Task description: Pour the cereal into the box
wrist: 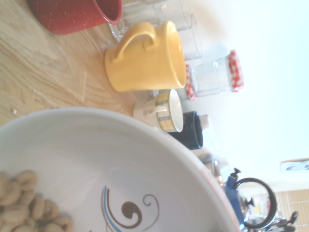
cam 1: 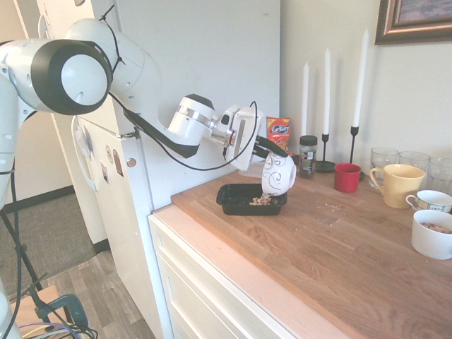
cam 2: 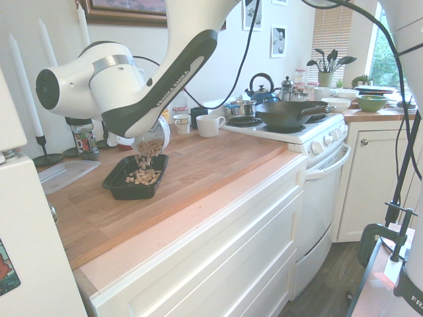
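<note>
My gripper (cam 1: 272,150) is shut on the rim of a white patterned bowl (cam 1: 279,174), which is tipped steeply on its side over the box (cam 1: 229,200), a shallow black tray on the wooden counter. Tan cereal (cam 2: 143,161) spills from the bowl (cam 2: 152,139) into the box (cam 2: 119,186), where a pile has gathered (cam 1: 261,200). In the wrist view some cereal (wrist: 24,198) still lies low inside the bowl (wrist: 125,159). From the second exterior view the arm hides the gripper.
An orange-red snack bag (cam 1: 278,131), a jar (cam 1: 307,155) and candlesticks stand behind the box. A red cup (cam 1: 347,177), yellow mug (cam 1: 397,185), glasses and white mugs crowd the counter's far end. A flat clear container (cam 2: 63,175) lies beside the box. Crumbs (cam 1: 329,210) dot the counter.
</note>
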You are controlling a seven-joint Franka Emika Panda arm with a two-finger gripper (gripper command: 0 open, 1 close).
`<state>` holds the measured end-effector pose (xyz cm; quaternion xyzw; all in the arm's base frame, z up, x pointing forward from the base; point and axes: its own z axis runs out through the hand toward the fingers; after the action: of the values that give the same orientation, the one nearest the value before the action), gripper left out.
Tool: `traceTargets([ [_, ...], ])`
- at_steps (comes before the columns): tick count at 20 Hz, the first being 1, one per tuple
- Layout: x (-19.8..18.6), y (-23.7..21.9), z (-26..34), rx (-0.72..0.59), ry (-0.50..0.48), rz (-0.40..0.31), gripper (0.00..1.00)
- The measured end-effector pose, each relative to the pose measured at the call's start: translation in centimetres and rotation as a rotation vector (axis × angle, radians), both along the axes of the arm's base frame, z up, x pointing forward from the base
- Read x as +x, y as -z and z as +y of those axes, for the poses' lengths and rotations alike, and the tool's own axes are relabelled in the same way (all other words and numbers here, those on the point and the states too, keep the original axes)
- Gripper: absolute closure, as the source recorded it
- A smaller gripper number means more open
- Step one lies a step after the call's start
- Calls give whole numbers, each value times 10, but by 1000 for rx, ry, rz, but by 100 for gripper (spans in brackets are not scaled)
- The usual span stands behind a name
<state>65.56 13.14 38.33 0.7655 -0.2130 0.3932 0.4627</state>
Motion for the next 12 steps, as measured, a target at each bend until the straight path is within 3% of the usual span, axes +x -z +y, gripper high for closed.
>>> traceTargets([
  [12,0,11,21,-174,-58,-61,100],
])
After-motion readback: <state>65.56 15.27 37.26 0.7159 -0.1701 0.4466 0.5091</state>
